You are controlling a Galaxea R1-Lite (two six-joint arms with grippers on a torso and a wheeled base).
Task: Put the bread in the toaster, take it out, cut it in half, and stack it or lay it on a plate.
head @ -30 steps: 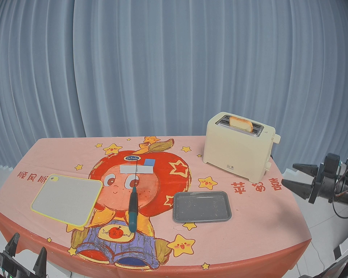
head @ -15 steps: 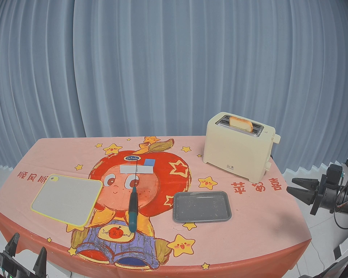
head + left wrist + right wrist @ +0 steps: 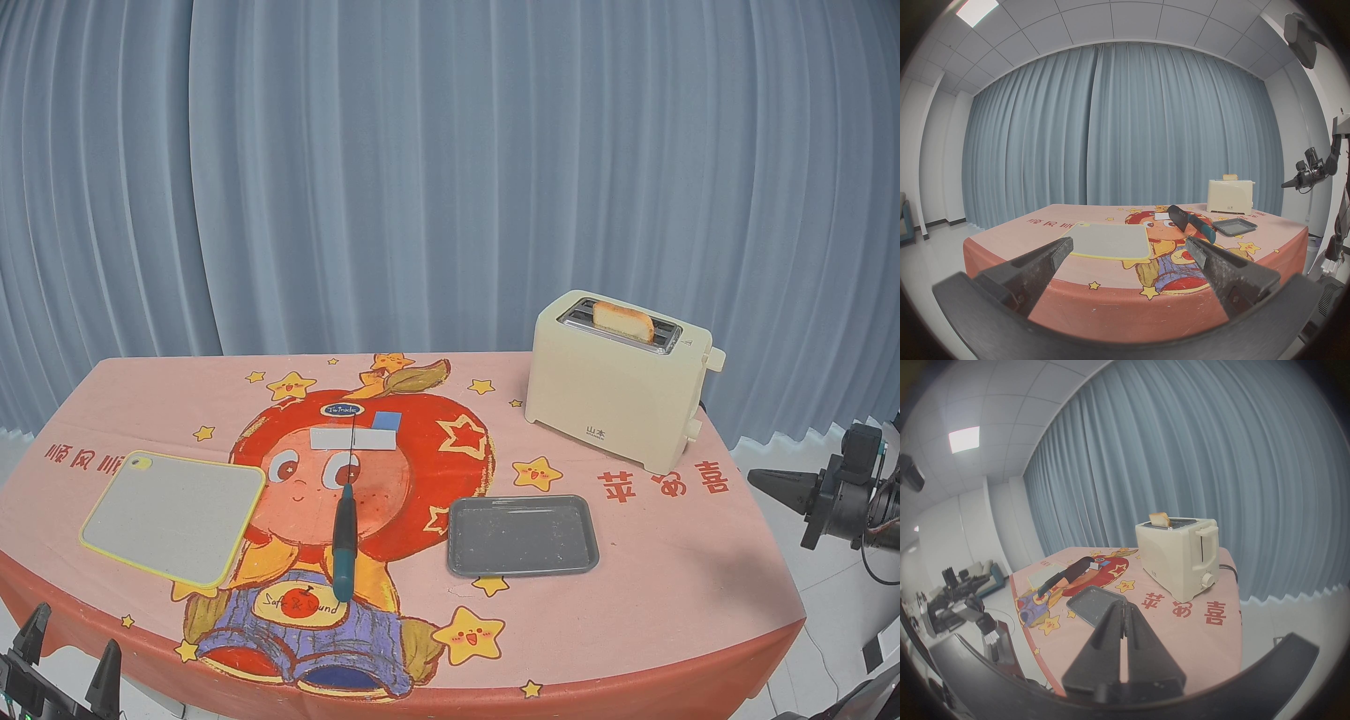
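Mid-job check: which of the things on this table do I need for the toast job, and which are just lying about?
For the job:
bread, upright in a slot of the toaster
knife
cutting board
grey tray, likely the plate

Lying about:
white and blue patches by the knife's blade
cartoon tablecloth
curtain

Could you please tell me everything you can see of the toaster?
The toaster is a cream, plastic-looking box with a metal-lined slot on top, where a browned slice of bread sticks up. It stands upright at the table's far right corner, beyond the grey tray and apart from it. Its end face carries a lever and a round knob, and a dark cord leaves its base.
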